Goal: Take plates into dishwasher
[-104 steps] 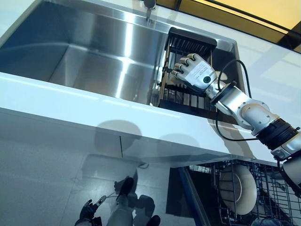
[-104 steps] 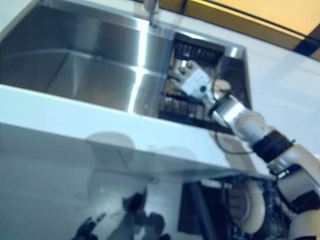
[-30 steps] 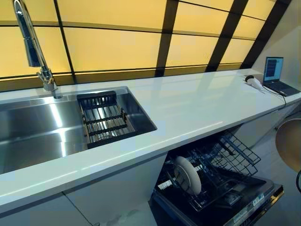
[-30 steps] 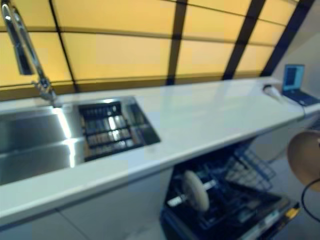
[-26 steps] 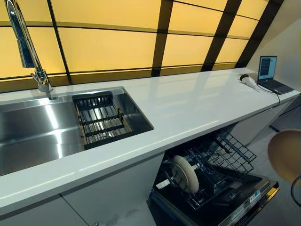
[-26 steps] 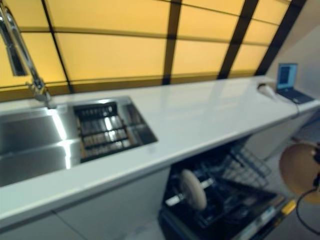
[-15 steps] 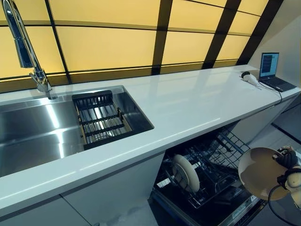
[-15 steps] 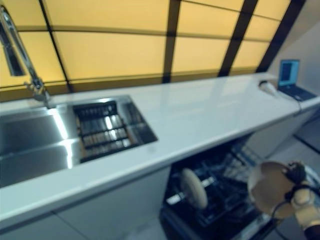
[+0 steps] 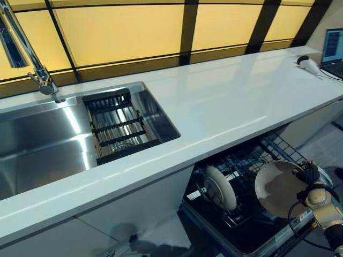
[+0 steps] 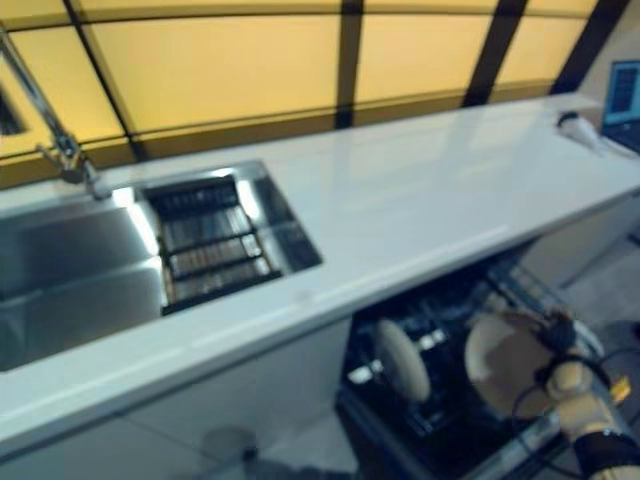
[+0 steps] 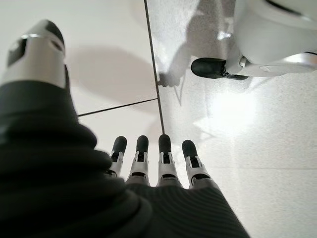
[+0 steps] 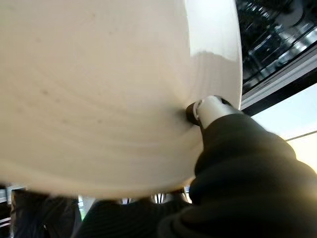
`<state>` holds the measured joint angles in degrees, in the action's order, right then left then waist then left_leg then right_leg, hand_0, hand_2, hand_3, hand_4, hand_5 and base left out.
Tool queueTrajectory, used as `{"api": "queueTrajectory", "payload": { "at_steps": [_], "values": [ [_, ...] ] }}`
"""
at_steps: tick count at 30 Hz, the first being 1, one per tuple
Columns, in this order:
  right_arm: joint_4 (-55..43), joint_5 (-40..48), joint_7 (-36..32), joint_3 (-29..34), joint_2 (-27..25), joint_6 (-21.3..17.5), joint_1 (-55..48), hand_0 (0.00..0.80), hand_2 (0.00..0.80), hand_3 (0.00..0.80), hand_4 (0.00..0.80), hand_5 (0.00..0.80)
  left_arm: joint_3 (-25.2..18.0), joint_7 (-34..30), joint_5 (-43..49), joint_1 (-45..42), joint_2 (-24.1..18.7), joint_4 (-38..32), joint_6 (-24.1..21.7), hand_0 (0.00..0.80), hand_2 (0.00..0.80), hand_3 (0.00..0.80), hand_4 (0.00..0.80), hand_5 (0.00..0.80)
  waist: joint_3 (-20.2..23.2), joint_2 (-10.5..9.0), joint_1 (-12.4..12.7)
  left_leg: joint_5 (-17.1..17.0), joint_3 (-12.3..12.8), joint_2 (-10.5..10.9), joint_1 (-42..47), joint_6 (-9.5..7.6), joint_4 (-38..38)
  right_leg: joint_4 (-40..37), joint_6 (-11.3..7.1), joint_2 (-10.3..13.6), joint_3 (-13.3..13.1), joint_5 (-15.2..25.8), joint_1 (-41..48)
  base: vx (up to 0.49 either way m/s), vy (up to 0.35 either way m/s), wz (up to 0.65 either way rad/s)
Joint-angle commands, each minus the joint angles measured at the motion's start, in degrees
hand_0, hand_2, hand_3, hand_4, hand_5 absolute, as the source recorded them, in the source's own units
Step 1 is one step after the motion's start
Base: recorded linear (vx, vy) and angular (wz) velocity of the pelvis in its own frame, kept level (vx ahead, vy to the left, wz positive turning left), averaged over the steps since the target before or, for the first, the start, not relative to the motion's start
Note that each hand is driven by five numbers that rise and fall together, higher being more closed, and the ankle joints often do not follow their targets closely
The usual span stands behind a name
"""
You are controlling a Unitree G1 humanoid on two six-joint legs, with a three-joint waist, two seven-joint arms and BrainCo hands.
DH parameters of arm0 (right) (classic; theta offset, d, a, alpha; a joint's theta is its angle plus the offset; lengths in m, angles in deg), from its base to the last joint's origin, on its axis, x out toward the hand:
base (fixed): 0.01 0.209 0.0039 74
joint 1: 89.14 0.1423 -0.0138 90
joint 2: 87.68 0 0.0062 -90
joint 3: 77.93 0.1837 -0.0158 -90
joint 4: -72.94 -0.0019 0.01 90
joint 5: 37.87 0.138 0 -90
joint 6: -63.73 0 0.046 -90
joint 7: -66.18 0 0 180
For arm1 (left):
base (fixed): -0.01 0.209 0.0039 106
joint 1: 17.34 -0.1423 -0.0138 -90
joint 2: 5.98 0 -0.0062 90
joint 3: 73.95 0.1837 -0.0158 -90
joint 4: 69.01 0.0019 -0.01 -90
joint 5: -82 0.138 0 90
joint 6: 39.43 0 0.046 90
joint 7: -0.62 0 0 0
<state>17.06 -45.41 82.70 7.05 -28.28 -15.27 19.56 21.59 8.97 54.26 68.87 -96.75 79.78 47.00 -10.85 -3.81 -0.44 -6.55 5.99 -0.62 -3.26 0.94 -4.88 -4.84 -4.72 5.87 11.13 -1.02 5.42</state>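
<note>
My right hand (image 9: pixel 312 176) is shut on a cream plate (image 9: pixel 277 188), which it holds nearly upright over the pulled-out dishwasher rack (image 9: pixel 252 160). In the right wrist view the plate (image 12: pixel 99 89) fills most of the picture, with the thumb (image 12: pixel 210 110) pressed against its face. A second white plate (image 9: pixel 218 187) stands on edge in the rack, just left of the held one. My left hand (image 11: pixel 158 163) shows only in its own wrist view, hanging over the floor with straight fingers and nothing in it.
A white counter (image 9: pixel 230 101) runs above the open dishwasher. To the left lies a steel sink (image 9: pixel 37 144) with a black rack (image 9: pixel 115 128) and a faucet (image 9: pixel 32 59). A laptop (image 9: pixel 335 51) and a small white device (image 9: pixel 310 65) sit at the far right.
The view has tilted down. My right hand has brought the cream plate from the right edge leftward and lower, over the dishwasher rack, closer to the standing plate.
</note>
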Motion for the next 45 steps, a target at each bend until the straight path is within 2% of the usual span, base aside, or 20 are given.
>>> {"api": "queueTrajectory", "payload": {
  "at_steps": [1,16,34,43,44,45],
  "values": [
    [-2.53,1.57,3.45,-1.21,-3.22,0.06,8.52,0.800,0.800,0.800,0.800,0.800,2.38,-0.21,1.35,3.78,0.01,-0.03,-1.02,0.000,0.000,0.000,0.000,0.000,0.15,1.08,2.93,5.38,-0.98,-1.21,3.89,1.31,-0.12,1.26,-2.43,1.02,0.44,5.25,-4.62,-0.038,-0.016,0.08],
    [-3.90,3.38,4.86,-4.36,1.02,1.91,13.36,0.800,0.800,0.800,0.800,0.800,4.04,-0.47,1.06,4.66,0.99,0.09,-1.89,0.000,0.000,0.000,0.000,0.000,-0.68,2.66,2.97,4.91,-1.35,-0.93,2.80,1.87,-0.12,0.97,-1.92,1.21,0.54,5.14,-5.25,-0.013,0.003,0.01],
    [-3.00,3.44,3.26,-7.10,8.52,3.12,12.85,0.800,0.800,0.800,0.800,0.800,4.61,-0.33,1.28,4.99,2.44,0.87,-2.77,0.000,0.000,0.000,0.000,0.000,-0.11,3.08,3.20,5.14,-1.31,-0.83,3.52,1.91,-0.12,1.01,-1.58,1.44,0.29,4.88,-4.51,0.000,0.000,0.00],
    [-1.72,5.28,-1.54,-9.59,10.41,4.41,13.79,0.800,0.800,0.800,0.800,0.800,4.55,-0.17,0.99,5.48,2.82,0.99,-2.74,0.000,0.000,0.000,0.000,0.000,-0.21,3.17,3.45,4.98,-1.46,-0.90,3.40,2.09,-0.12,0.84,-1.42,1.48,0.31,4.98,-4.50,0.000,0.000,0.00],
    [-1.25,5.90,-1.55,-9.67,10.57,4.37,14.21,0.744,0.744,0.744,0.744,0.744,4.60,-0.19,0.87,5.58,2.89,1.15,-2.80,0.000,0.000,0.000,0.000,0.000,-0.20,3.17,3.51,4.97,-1.50,-0.89,3.39,2.18,-0.12,0.79,-1.38,1.49,0.37,4.96,-4.43,0.000,0.000,0.00],
    [-0.98,5.88,-1.40,-9.71,10.72,4.26,14.33,0.744,0.744,0.744,0.744,0.744,4.60,-0.21,0.87,5.56,2.92,1.21,-2.88,0.000,0.000,0.000,0.000,0.000,-0.19,3.18,3.55,4.96,-1.51,-0.88,3.38,2.20,-0.12,0.78,-1.38,1.49,0.37,4.95,-4.41,0.000,0.000,0.00]
  ]
}}
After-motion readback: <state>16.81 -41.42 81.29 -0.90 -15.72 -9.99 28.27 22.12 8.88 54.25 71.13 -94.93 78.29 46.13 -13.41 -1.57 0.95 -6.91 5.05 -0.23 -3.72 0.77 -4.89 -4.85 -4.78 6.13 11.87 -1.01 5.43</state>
